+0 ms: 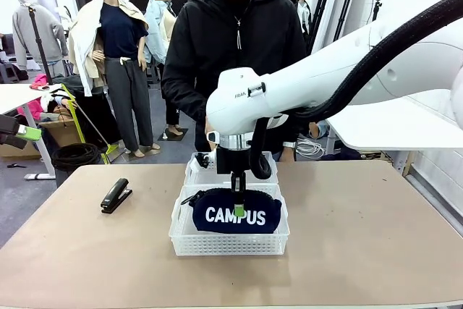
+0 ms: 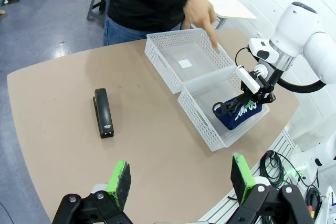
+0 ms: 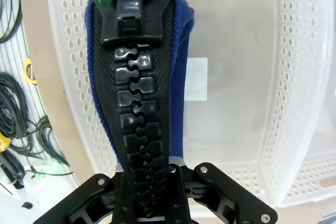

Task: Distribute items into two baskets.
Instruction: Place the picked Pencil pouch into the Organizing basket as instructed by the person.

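In the near basket, the CAMPUS pouch is pinched along its zip ridge, with the right gripper clamped on it from above. Whether the pouch's bottom is actually resting on the basket floor can't be made out. So it's probably best lowered a touch until some slack is seen in the fabric, and only then let go. After that a straight-up lift is wanted, so the zip pull isn't snagged and the pouch isn't dragged against the lattice wall.

The far basket is set right behind, nothing in it, with the person's hand held over its rim, so that side should be given room. The stapler is lying flat on the table, well left of both baskets. The left gripper is parked high with its pads wide apart and nothing between them.
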Available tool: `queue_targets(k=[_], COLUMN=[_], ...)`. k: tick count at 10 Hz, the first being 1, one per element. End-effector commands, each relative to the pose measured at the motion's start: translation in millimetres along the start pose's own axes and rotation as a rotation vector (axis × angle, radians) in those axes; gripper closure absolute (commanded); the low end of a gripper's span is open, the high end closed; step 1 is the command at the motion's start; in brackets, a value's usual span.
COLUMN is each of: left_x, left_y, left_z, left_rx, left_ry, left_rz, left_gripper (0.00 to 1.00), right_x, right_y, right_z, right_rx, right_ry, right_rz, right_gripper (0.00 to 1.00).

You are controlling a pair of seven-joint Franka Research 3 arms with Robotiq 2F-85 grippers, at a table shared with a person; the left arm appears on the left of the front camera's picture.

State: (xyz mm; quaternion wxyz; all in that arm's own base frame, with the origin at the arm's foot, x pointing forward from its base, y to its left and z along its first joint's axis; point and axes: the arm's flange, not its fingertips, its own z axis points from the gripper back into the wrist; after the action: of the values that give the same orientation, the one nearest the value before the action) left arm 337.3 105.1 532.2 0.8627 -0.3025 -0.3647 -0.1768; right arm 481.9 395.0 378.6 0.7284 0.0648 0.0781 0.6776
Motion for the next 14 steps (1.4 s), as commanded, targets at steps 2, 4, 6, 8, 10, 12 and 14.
queue_targets(k=[2, 4, 6, 8, 10, 12, 14], left_x=[-1.3, -1.3, -1.3, -1.3, -1.3, -1.3, -1.3], left_y=[2.7, 2.7, 2.7, 2.7, 2.7, 2.7, 2.7], left_z=[1.2, 1.2, 1.2, 1.2, 1.2, 1.2, 1.2], left_rx=[-0.016, -0.016, -0.016, -0.016, -0.016, -0.016, -0.016], left_ry=[-0.012, -0.012, -0.012, -0.012, -0.012, -0.012, -0.012], left_rz=[-0.014, -0.014, -0.014, -0.014, -0.014, -0.014, -0.014], left_gripper=[0.0, 0.0, 0.0, 0.0, 0.0, 0.0, 0.0], right_x=[0.3, 1.0, 1.5, 0.6, -0.4, -1.4, -3.4], right_y=[-4.2, -6.2, -6.2, -5.2, -4.5, -4.4, -3.0], right_z=[-13.0, -15.8, -15.1, -14.6, -14.9, -14.9, -10.4], right_rx=[-0.011, -0.007, 0.004, 0.015, 0.017, 0.017, 0.0], right_ry=[0.007, 0.009, 0.0, -0.01, -0.014, -0.015, -0.017], right_rz=[0.053, 0.062, 0.063, 0.065, 0.069, 0.068, 0.055], right_gripper=[1.0, 1.0, 1.0, 0.72, 0.33, 0.0, 0.0])
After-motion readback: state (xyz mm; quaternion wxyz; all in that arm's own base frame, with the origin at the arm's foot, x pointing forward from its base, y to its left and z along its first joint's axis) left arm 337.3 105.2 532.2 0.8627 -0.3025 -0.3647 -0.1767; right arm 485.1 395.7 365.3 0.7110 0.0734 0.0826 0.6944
